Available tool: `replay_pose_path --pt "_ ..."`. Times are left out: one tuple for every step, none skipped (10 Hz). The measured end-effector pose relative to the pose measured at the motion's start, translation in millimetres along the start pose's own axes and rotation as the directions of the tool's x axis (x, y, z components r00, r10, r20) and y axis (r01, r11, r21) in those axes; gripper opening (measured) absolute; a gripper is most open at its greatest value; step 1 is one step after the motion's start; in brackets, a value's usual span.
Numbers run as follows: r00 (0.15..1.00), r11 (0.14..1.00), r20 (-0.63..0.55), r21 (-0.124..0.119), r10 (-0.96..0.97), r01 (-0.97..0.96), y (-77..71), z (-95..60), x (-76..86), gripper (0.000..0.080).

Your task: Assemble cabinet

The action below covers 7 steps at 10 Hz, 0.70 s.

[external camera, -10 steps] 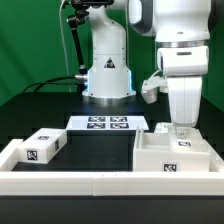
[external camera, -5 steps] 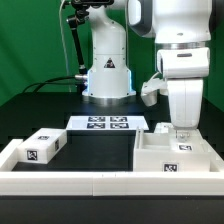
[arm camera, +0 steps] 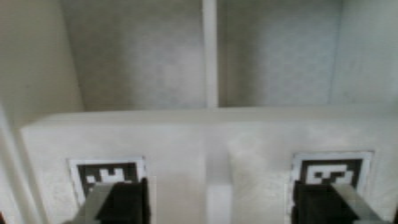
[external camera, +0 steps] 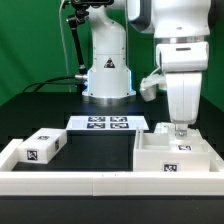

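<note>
The cabinet body [external camera: 170, 156] is a white open box with small black-and-white tags, at the exterior view's right near the front. My gripper [external camera: 180, 130] hangs straight down over a white tagged part inside it, fingertips close to it. In the wrist view the two dark fingers [arm camera: 116, 200] stand wide apart, and the gripper [arm camera: 226, 205] is open over a white part [arm camera: 214, 140] with two tags. Nothing is held. A second white tagged block [external camera: 42, 146] lies at the exterior view's left.
The marker board [external camera: 108, 123] lies flat in front of the white robot base [external camera: 107, 75]. A low white wall [external camera: 90, 185] runs along the front edge. Black cables hang at the back left.
The arm has shifted only very slightly above the cabinet body. The white tagged part under the gripper has sunk slightly into the box.
</note>
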State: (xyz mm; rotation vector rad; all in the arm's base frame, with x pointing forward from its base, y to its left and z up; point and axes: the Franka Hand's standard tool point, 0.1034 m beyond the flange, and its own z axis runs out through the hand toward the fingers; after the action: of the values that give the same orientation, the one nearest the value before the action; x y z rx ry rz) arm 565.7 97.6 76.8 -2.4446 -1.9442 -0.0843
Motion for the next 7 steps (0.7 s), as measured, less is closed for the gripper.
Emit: replay_pose_path --pt "1.000 1.000 0.010 0.000 0.028 -0.028 -14.4 -8.4 -1.2 0.0609" --pt "0.999 0.999 0.016 -0.004 0.034 -0.034 -28.6 -14.3 -3.4 0.0609" --pt "0.999 0.999 0.021 -0.010 0.048 -0.047 -43.1 -20.1 -5.7 0.0758" --pt "0.998 0.999 0.031 -0.006 0.051 -0.051 -62.2 -24.7 -8.5 0.0787" --pt "0.997 0.998 0.039 0.002 0.064 -0.064 -79.2 -24.1 -8.9 0.0787" --pt "0.998 0.999 0.025 -0.008 0.053 -0.053 -91.7 -18.5 -7.6 0.0798" --pt "0.998 0.999 0.030 0.000 0.054 -0.054 -93.7 -17.0 -10.2 0.0798"
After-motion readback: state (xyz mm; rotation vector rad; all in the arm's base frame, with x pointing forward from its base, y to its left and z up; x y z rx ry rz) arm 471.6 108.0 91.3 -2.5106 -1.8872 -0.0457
